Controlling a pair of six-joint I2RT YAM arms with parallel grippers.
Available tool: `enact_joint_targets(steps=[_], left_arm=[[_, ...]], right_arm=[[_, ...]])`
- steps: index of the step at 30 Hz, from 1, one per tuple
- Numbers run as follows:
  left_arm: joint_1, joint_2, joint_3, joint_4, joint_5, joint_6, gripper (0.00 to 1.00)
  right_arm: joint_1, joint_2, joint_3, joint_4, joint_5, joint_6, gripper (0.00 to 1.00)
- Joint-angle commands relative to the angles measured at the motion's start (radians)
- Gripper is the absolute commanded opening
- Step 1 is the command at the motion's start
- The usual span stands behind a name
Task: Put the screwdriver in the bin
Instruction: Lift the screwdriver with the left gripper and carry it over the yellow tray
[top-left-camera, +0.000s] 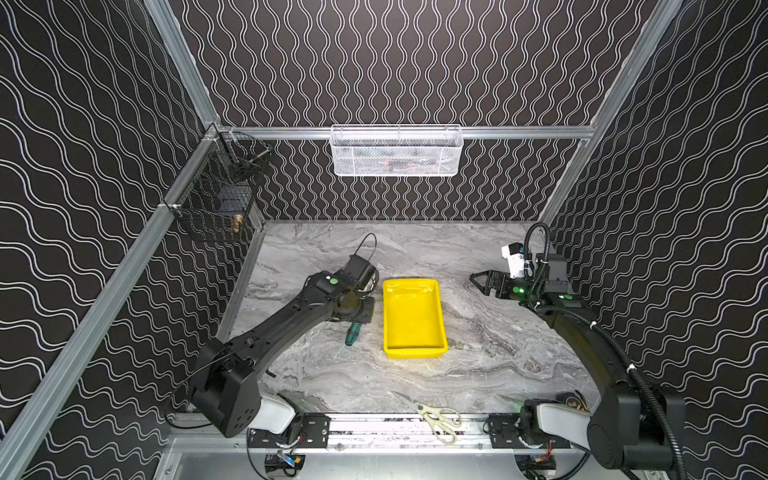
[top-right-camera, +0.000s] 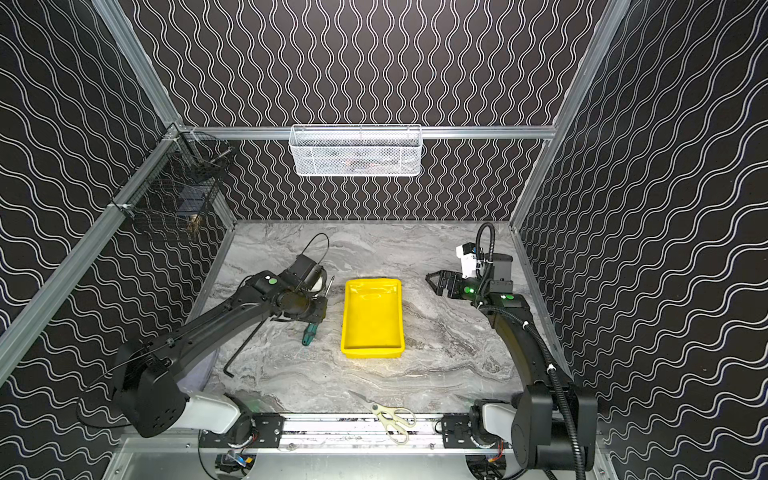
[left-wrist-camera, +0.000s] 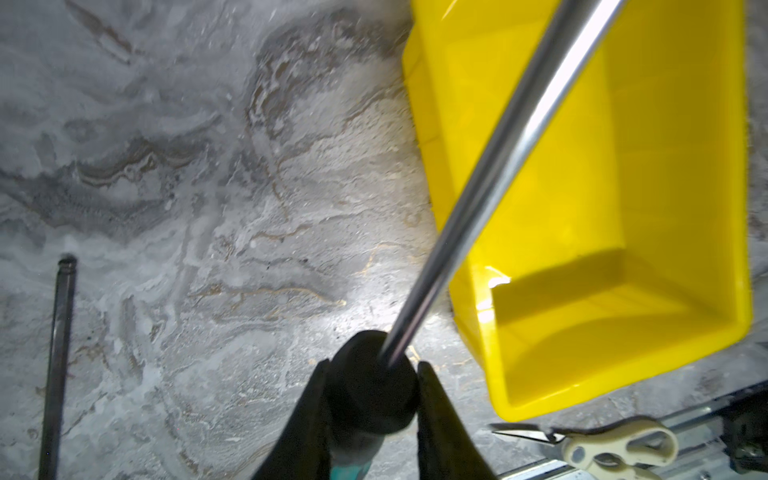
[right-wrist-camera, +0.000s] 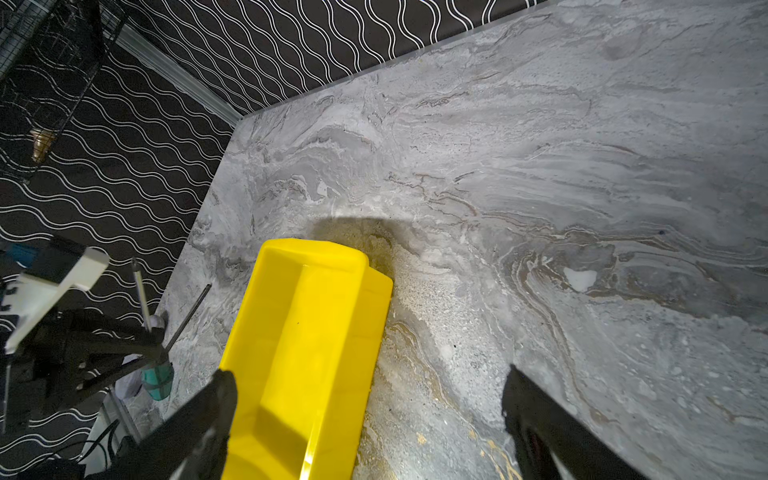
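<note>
Now, left gripper (left-wrist-camera: 372, 374): we see both fingers pressed against the black collar of the screwdriver (left-wrist-camera: 498, 166), clamped tight where handle meets shaft.
Screwdriver position: in both top views it hangs from the left gripper (top-left-camera: 358, 320), just beside the left wall of the bin (top-left-camera: 415, 352) and outside it.
Screwdriver tilt: green handle end (top-right-camera: 308, 336) low and toward the front, thin shaft rising toward the back; we cannot tell whether the handle touches the table (top-left-camera: 498, 345).
Bin: bright yellow, resting on the marble table near its middle, and we see only bare yellow floor inside.
Right gripper (right-wrist-camera: 365, 382): fingers spread wide and gripping nothing; in a top view it hovers well right of the bin (top-right-camera: 372, 352), pointing toward it (top-right-camera: 432, 282).
Scissors (top-left-camera: 438, 415): cream-handled, lying at the front edge, well apart from the bin.
Dark L-shaped rod (top-right-camera: 245, 345): flat on the table, left of the screwdriver.
White mesh basket (top-left-camera: 395, 151): hung on the back rail.
Black wire basket (top-left-camera: 216, 195): hung on the left rail.
</note>
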Motion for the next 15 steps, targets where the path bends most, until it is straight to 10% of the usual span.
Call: enact_joint_targets(steps=[1,15], left_arm=[[-0.022,0.040,0.047,-0.028,0.009,0.018,0.00],[-0.214,0.255,0.300,0.002,0.125,0.025,0.00]], right_arm=[[0.002,0.002,0.010,-0.007,-0.003,-0.015,1.00],[0.003,-0.005,0.014,-0.020,-0.002,-0.020,1.00]])
